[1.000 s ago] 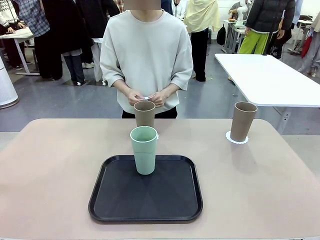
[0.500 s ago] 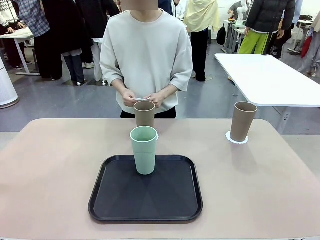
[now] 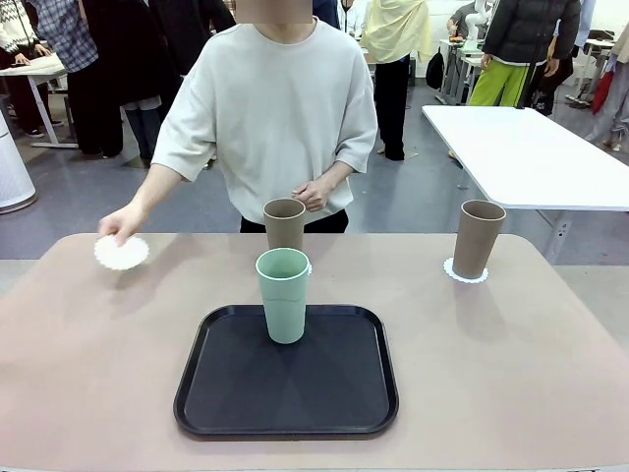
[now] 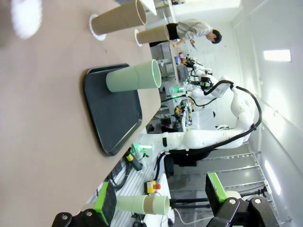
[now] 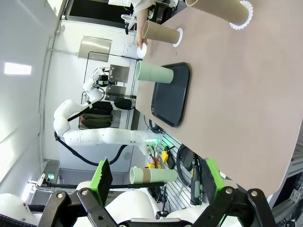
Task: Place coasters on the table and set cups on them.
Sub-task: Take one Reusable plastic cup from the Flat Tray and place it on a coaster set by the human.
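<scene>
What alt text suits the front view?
At the left of the beige tabletop, a person's hand holds a round white scalloped coaster. A mint green tumbler stands on a black tray; one brown tumbler stands on another coaster.

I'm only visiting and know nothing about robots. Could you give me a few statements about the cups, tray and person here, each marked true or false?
1. The mint green cup stands on the black tray. True.
2. Both brown cups lie on their sides. False: the middle brown cup and the right brown cup stand upright.
3. The person's hand touches a white coaster near the edge of the table. True.
4. The right brown cup stands on bare table. False: a scalloped coaster lies under it.
</scene>
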`<state>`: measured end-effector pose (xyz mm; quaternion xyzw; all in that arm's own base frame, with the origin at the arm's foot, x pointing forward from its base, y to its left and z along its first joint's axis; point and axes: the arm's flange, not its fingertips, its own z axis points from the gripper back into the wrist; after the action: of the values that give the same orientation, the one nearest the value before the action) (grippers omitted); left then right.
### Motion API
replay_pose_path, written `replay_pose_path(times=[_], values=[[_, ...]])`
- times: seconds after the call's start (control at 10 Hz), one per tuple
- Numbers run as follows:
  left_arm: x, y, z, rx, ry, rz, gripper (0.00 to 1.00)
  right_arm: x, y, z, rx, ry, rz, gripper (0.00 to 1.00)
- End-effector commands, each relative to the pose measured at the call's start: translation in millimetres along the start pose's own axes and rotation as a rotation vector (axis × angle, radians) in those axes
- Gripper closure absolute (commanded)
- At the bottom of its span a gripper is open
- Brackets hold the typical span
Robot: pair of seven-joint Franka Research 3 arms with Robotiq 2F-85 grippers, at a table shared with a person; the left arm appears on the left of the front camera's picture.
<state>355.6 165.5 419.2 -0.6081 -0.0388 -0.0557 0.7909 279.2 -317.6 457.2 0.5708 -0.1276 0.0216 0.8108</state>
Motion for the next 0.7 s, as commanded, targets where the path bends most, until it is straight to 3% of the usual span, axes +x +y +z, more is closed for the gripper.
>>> replay_pose_path(times=[0.0,0.6], values=[[-1.6,-1.8,1.3,-0.008,-0.002,-0.007,0.0,-1.3,0.7,0.2,0.01,0.001,0.003,0.0],[-1.6,-1.8,1.3,-0.008,-0.002,-0.007,0.0,-1.3,0.7,0.2,0.01,0.001,0.003,0.0]])
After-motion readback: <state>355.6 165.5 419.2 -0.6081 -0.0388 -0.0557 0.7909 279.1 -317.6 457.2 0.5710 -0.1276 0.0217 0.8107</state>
